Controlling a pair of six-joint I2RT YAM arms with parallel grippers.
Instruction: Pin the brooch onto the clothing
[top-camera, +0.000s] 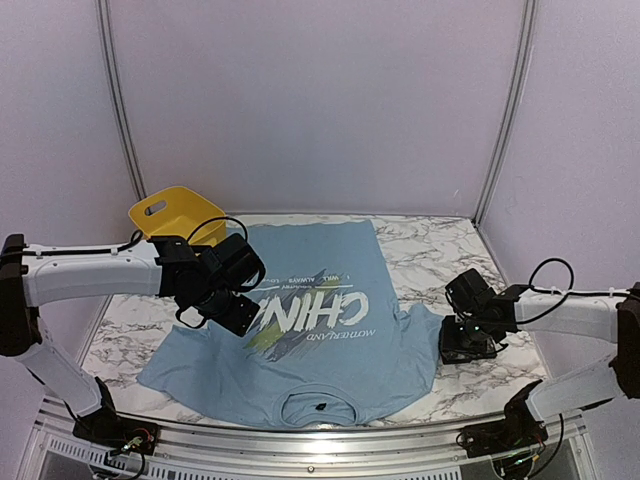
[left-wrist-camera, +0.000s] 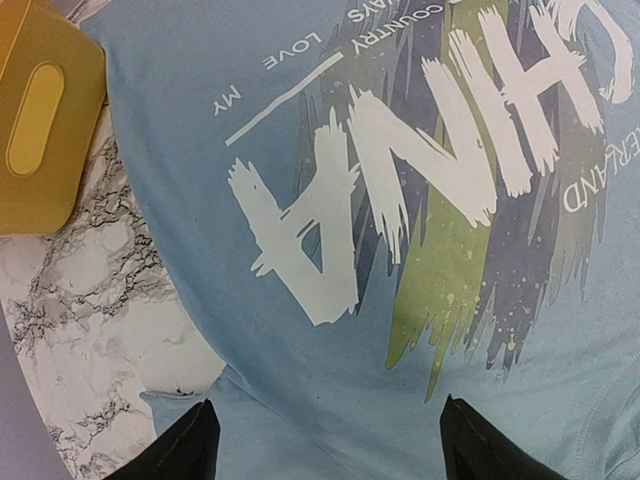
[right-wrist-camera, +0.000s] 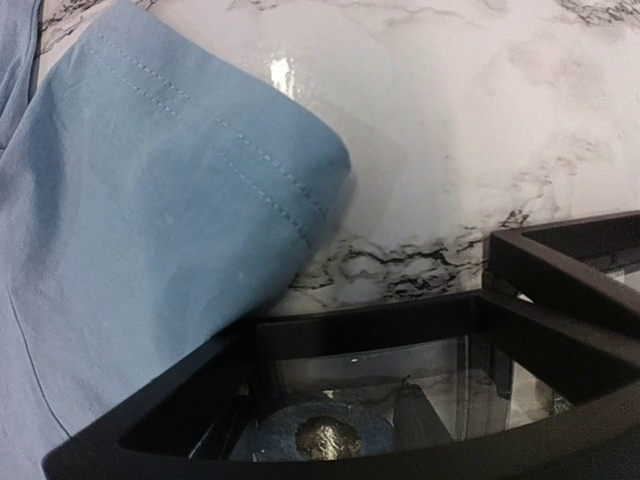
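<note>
Marble bench (top-camera: 430, 250), white with grey veining, carries everything. Light blue T-shirt (top-camera: 330, 365) is spread flat across its middle, long axis running top to bottom of the overhead view, collar toward the bottom edge, "CHINA" print upside down at centre. Yellow bin (top-camera: 172, 212) at upper left, just off the cloth. Left hand (top-camera: 215, 298) hangs over the left part of the shirt, at the left end of the print; in its wrist view the fingertips (left-wrist-camera: 190, 448) stand wide apart at the bottom edge, only cloth beneath. Right hand (top-camera: 468, 335) sits low at centre right, just beside the shirt's right sleeve (right-wrist-camera: 170, 220). Brooch (right-wrist-camera: 322, 437): small round piece, bluish rim, metallic centre, at the bottom of the right wrist view between that hand's dark fingers. Cannot tell whether they are clamped on it or only bracketing it. Key relation: the brooch is at the right hand, so the right arm is much the nearer; the shirt lies to picture left of it, sleeve first, chest print further left. Judgement: the carry goes leftward over the sleeve, and the left hand is placed to steady the fabric
</note>
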